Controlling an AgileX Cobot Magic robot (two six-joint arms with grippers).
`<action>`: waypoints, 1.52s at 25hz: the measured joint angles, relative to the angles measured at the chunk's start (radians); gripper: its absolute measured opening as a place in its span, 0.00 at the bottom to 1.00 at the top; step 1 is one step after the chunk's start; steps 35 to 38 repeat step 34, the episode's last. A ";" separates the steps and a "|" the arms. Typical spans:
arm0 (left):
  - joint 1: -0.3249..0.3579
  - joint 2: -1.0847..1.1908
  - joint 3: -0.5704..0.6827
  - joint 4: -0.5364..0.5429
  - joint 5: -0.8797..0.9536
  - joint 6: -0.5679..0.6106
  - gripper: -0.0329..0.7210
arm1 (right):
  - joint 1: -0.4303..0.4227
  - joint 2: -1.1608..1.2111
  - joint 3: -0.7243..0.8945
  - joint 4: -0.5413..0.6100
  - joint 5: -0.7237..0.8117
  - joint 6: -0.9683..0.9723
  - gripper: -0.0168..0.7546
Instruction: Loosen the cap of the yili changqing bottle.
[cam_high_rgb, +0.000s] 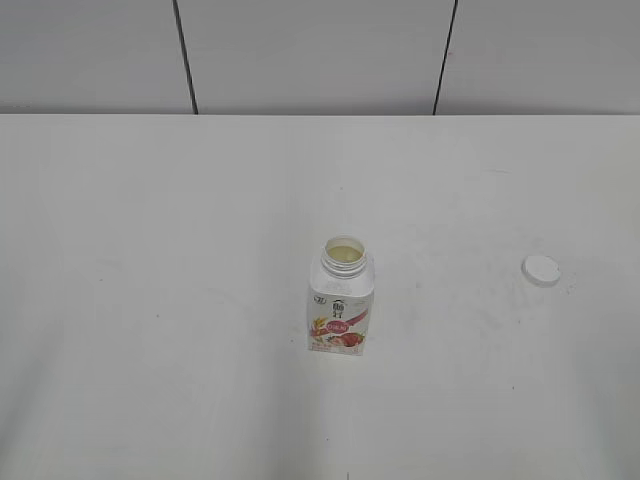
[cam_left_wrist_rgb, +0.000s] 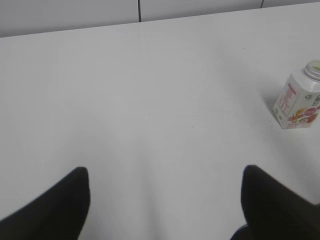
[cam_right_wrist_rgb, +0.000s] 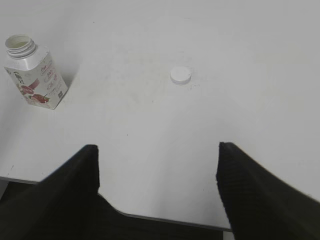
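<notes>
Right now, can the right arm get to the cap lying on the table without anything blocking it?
Probably yes. The cap lies alone on the bare table, ahead of the right gripper, whose fingers are spread. The bottle stands well off to the side, out of that path.

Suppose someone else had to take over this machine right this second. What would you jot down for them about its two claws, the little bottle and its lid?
Left gripper: open, holding nothing, hanging over bare table, with the yili changqing bottle off to its right.
Right gripper: open, holding nothing, near the table's front edge.
Bottle: upright near the middle of the table, neck open, pale contents visible inside.
Cap: off the bottle, lying flat on the table to its right, well apart from it; also seen from the right wrist.
Done: the cap is not just loosened but fully off.
Left: nothing obvious for the loosening job; neither gripper touches anything.
</notes>
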 joint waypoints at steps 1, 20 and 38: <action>0.000 0.000 0.000 -0.001 -0.001 0.003 0.79 | 0.000 0.000 0.000 0.000 0.000 0.000 0.77; 0.000 0.000 0.000 0.040 -0.004 -0.070 0.79 | 0.000 0.000 0.000 -0.002 0.000 0.000 0.77; 0.000 0.000 0.000 0.040 -0.004 -0.071 0.79 | 0.000 0.000 0.000 -0.004 0.000 -0.001 0.77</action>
